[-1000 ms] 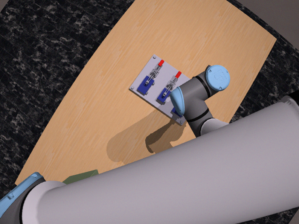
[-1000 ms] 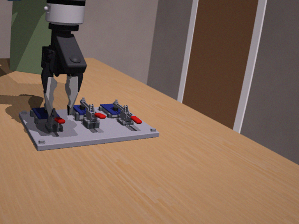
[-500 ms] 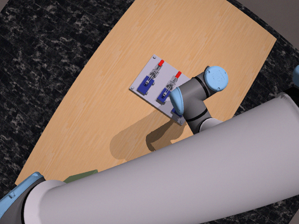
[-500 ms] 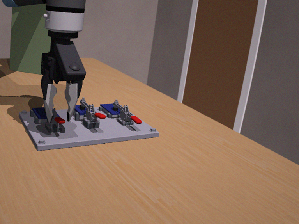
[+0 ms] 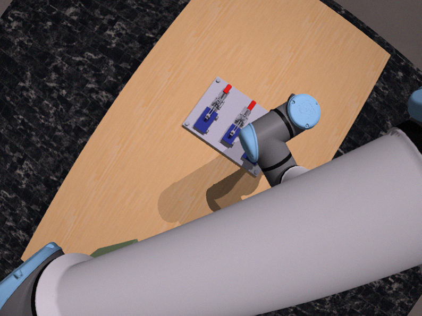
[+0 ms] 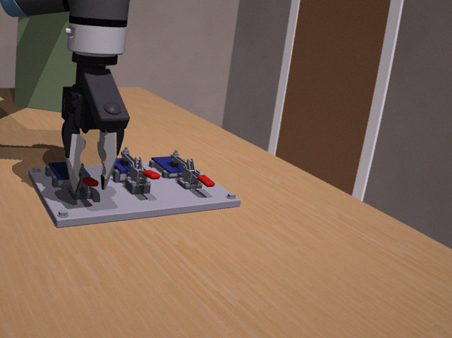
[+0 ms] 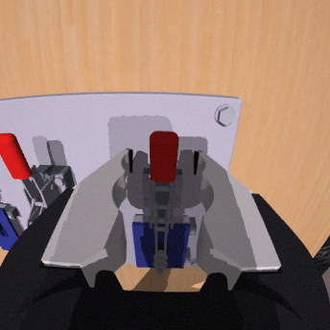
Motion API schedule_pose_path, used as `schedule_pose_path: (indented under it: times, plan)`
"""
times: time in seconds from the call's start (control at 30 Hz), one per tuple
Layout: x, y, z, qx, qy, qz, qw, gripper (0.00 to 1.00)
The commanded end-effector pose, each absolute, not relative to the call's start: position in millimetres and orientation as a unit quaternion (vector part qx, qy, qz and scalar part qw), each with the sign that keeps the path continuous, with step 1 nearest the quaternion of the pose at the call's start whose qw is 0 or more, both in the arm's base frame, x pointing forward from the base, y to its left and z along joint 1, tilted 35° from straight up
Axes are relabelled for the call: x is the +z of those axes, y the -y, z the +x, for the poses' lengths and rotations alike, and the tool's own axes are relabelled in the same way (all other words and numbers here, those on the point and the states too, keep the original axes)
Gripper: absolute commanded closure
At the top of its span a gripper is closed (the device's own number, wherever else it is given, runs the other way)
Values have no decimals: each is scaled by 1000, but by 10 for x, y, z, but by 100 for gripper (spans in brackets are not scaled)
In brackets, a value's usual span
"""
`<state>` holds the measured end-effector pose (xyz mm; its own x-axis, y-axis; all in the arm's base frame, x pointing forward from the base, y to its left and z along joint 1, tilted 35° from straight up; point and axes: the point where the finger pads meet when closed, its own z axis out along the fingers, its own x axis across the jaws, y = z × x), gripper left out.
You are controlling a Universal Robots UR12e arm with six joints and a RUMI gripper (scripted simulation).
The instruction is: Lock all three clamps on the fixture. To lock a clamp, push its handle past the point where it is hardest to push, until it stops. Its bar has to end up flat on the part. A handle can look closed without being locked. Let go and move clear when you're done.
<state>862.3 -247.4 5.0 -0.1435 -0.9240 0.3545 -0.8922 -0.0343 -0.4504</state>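
The grey fixture plate [image 6: 136,201] lies on the wooden table and carries three toggle clamps with red handles, each over a blue part. In the exterior view the near clamp's handle [image 6: 90,181] lies low between my fingers, and the middle handle [image 6: 151,174] and far handle [image 6: 205,180] also lie low. My gripper [image 6: 88,187] points straight down and straddles the near clamp, fingers apart, tips close to the plate. In the wrist view the red handle [image 7: 164,156] sits between the fingertips without touching either; the clamp bar reaches over the blue part [image 7: 160,240]. From above, my wrist hides this clamp.
The plate [image 5: 223,123] sits mid-table; two clamps [image 5: 227,88] [image 5: 251,104] show from above. My large arm link [image 5: 253,236] crosses the lower view. A green block [image 6: 41,62] stands behind the arm at the table's far left.
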Motion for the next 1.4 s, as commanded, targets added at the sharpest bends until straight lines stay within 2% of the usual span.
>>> schedule_pose_path:
  times: [0.0, 0.93, 0.97, 1.37]
  plan:
    - [57, 2472, 8626, -300, -694, -654, 27, 72]
    - [58, 2472, 8625, -300, -694, -654, 27, 72]
    - [58, 2472, 8625, -300, -694, -654, 27, 100]
    - [58, 2472, 8625, -300, -694, -654, 27, 100]
